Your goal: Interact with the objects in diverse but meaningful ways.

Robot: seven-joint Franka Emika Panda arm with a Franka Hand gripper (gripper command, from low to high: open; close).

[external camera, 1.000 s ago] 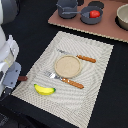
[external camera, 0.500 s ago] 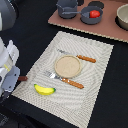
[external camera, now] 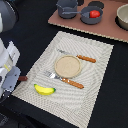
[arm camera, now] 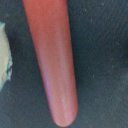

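- At the exterior view's left edge, the white robot arm point(external camera: 7, 62) leans low over the black tabletop point(external camera: 107, 95); its gripper is visible at the arm's end, and it is open.
- Just beside the arm, a reddish-brown rounded handle point(external camera: 22, 78) pokes out on the black surface; the wrist view shows the same handle point(arm camera: 52, 60) close up, filling the picture, lying on dark cloth.
- A beige striped fabric placemat point(external camera: 95, 65) lies in the middle.
- A yellow toy banana point(external camera: 44, 90) rests on the mat's near corner.
- A round tan wooden plate point(external camera: 67, 65) sits mid-mat, between two orange-handled metal utensils: a fork point(external camera: 65, 80) nearer, another utensil point(external camera: 80, 57) farther.
- Beyond, on a brown board point(external camera: 100, 27), stand dark grey toy pots point(external camera: 67, 7); one holds a red tomato point(external camera: 94, 14).
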